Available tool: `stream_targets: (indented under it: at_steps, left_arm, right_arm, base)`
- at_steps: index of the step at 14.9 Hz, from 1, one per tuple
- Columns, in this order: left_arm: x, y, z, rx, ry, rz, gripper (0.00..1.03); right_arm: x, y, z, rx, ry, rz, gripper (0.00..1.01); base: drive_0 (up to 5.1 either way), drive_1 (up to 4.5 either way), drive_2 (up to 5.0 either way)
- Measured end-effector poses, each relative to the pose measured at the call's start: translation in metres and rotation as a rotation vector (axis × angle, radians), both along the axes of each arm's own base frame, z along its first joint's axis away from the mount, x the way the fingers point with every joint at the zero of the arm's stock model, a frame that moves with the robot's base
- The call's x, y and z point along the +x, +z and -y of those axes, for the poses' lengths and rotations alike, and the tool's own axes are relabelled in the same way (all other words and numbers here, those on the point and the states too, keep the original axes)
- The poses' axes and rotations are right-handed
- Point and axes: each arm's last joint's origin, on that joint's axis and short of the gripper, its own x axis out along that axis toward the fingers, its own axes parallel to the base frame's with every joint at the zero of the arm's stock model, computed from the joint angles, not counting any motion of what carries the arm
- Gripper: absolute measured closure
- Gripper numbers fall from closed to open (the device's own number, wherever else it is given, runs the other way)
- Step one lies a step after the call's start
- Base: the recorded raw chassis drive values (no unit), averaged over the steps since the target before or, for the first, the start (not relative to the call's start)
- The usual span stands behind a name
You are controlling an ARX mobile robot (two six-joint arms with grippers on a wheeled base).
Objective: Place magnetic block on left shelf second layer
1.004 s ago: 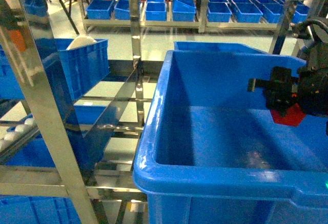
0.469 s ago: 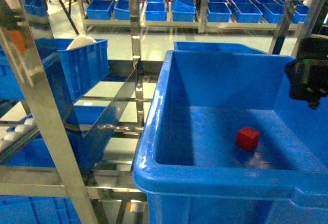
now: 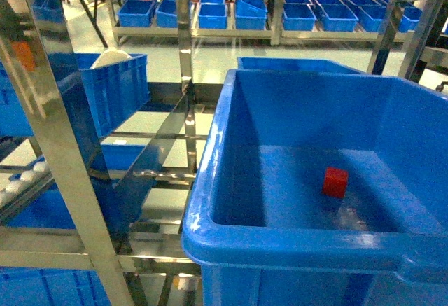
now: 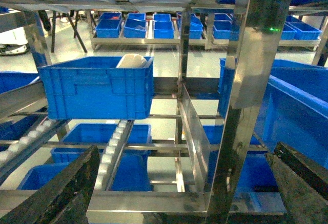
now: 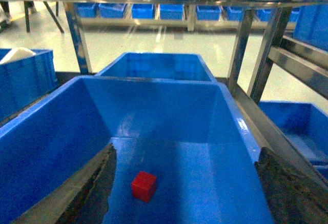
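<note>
Since a second ago the right arm has pulled clear out of the head view, and the magnetic block (image 3: 335,182) it was carrying now sits loose on the floor of the big blue bin (image 3: 210,180), a bit right of centre, with a pale glare patch just in front of it.

From the right wrist camera you can see the right claw (image 5: 187,188) hanging above and on the near side of the bin, its two dark fingers (image 5: 95,188) spread wide at the left and right edges of the picture. Same block (image 5: 144,185) lies well below and between them, closer to the left finger, touching neither. So it's let go, nothing in the grip.

Left claw (image 4: 184,193) is also spread wide, empty, dark fingertips (image 4: 61,193) showing in the bottom corners of its own camera. It's pointed at the steel rack (image 4: 246,70), with an upright post right in front, white roller tracks (image 4: 115,147) below, and a blue crate (image 4: 97,88) with something white in it sitting on the rollers to the left.

More blue bins are lined up on a far rack in the background.
</note>
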Motion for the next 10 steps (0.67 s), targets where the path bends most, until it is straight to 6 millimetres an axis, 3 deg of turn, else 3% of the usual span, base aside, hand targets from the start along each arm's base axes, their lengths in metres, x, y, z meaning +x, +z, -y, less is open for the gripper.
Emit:
stream_targets:
  at_steps: [2,5,8,10]
  left_arm:
    - [0.0,0.0,0.0,0.0,0.002,0.0,0.05]
    - [0.0,0.0,0.0,0.0,0.001,0.0,0.05]
    - [0.0,0.0,0.0,0.0,0.0,0.0,0.05]
    - [0.0,0.0,0.0,0.0,0.001,0.0,0.05]
  right_arm:
    - [-0.025,-0.015,0.011,0.004,-0.022,0.106,0.39]
    - [-0.049,-0.028,0.018,-0.002,-0.014,0.108,0.8]
    - [-0.06,-0.034,0.028,-0.006,-0.008,0.11,1.0]
    - [-0.076,-0.04,0.032,-0.005,-0.019,0.113,0.99]
  base:
    - [0.0,0.0,0.0]
    - [0.0,0.0,0.0]
    - [0.0,0.0,0.0]
    - [0.0,0.0,0.0]
